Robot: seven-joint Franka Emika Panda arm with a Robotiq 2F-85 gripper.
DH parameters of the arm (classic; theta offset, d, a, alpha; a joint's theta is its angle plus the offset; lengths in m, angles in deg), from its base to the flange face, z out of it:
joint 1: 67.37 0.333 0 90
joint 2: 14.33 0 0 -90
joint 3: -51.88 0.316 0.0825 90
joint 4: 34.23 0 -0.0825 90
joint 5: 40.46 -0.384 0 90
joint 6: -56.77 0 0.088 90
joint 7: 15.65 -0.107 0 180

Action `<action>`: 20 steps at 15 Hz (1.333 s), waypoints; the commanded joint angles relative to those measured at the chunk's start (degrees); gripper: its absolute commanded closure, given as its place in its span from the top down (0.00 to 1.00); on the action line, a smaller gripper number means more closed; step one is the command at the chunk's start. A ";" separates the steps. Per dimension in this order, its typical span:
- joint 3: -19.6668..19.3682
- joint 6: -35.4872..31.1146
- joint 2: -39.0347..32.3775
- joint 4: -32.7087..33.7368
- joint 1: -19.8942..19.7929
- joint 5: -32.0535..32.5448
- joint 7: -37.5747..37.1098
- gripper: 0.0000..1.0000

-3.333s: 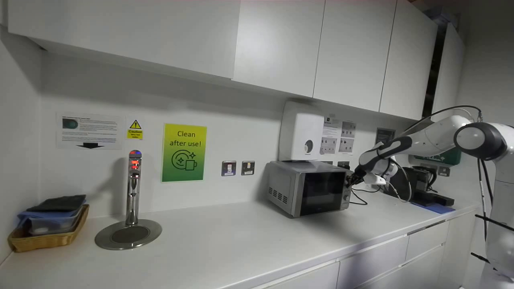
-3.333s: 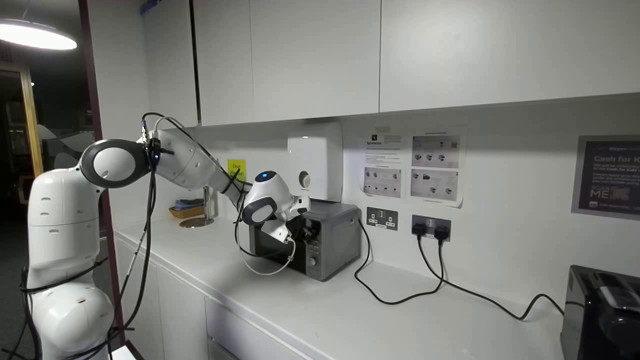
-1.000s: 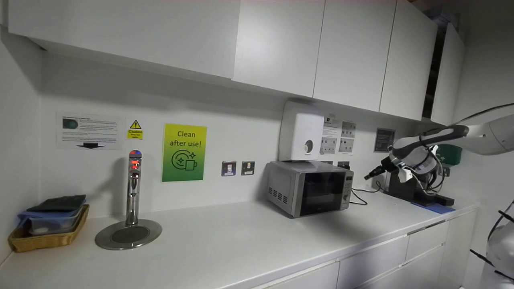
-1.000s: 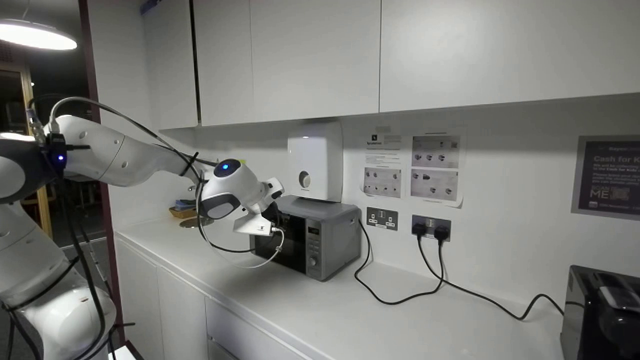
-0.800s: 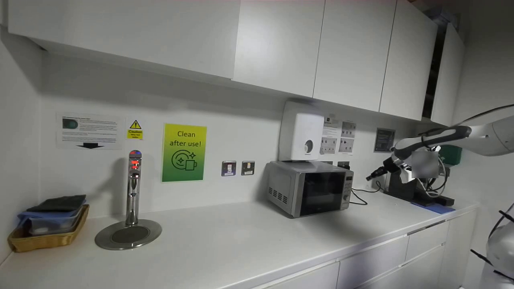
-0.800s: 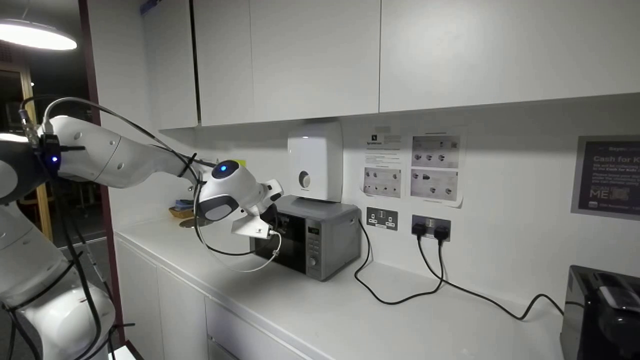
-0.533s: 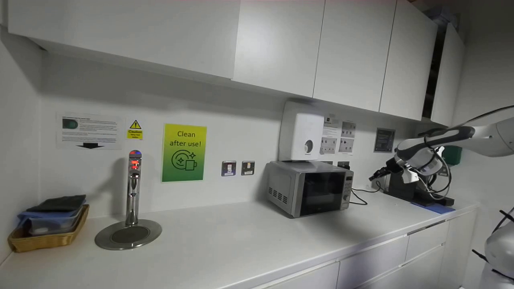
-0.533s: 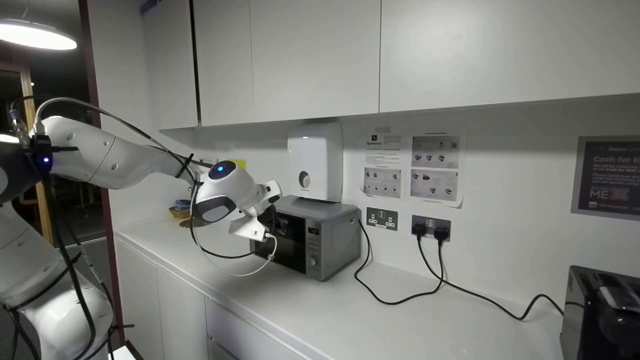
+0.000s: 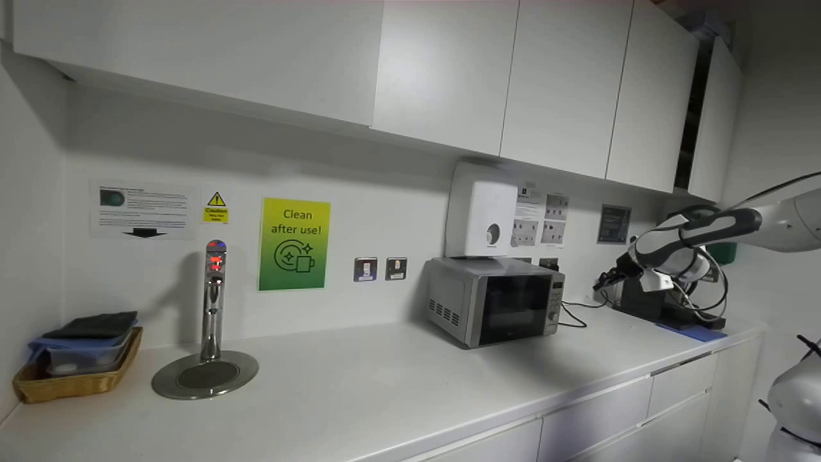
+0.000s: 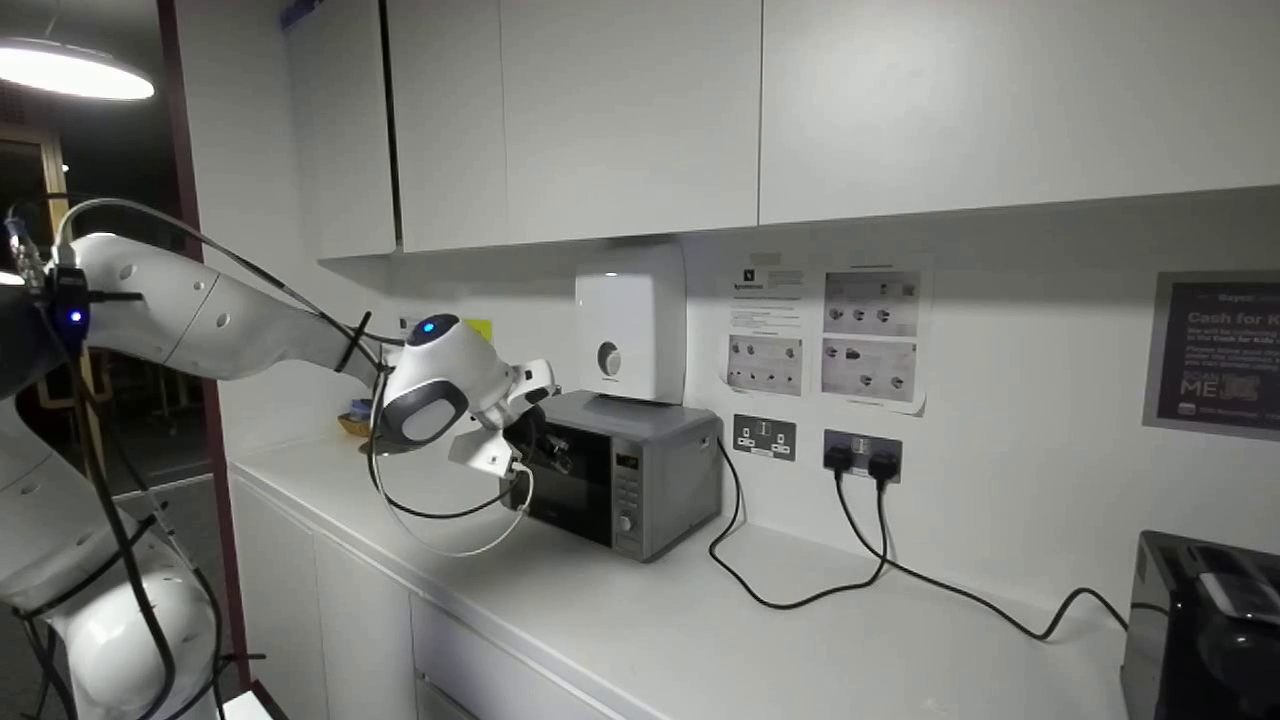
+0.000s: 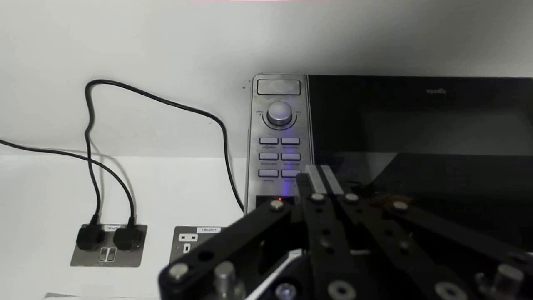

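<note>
Grey microwave (image 9: pixel 490 301): on the counter (image 9: pixel 359 385), near its back edge by the wall (image 9: pixel 391 205), standing slightly askew with the door (image 9: pixel 515 309) closed; same spot as a few seconds ago.
Gripper (image 11: pixel 323 179): closed, its two pale fingertips (image 11: pixel 315 179) side by side with only a thin dark line between; in the wrist view they overlap the seam of door and button panel (image 11: pixel 275 132), yet an exterior view shows a clear gap.
Shift: a few seconds ago the tips were up at the button panel, contact hard to tell; they have since drawn back, a little more within the last second.
Robot arm (image 10: pixel 235 325): drawn back as well; the elbow (image 10: pixel 22 340), earlier whole in both exterior views, is now cut off or out of the picture.
Knob (image 11: pixel 280 112): plain in the wrist view, which stands upside down, so it shows above the buttons (image 11: pixel 268 156); the print is too small to read.
Display (image 11: pixel 264 200): partly behind the gripper, a red spot on it, the rest unreadable.
Black machine (image 10: pixel 1200 640): near an end edge of the counter, cut off at the picture's edge in an exterior view.
Green box (image 9: pixel 723 252): behind the arm, showing less than earlier.
Wicker basket (image 9: pixel 67 387): in the counter's corner where two walls meet, cloths (image 9: pixel 96 325) inside; unmoved.
</note>
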 commanded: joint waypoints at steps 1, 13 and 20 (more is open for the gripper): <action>2.22 0.72 1.84 -1.03 -2.31 6.30 -8.21 0.27; 3.98 5.14 1.57 0.13 -2.95 12.47 -16.32 1.00; 3.67 4.04 1.20 0.51 -2.36 11.81 -16.25 1.00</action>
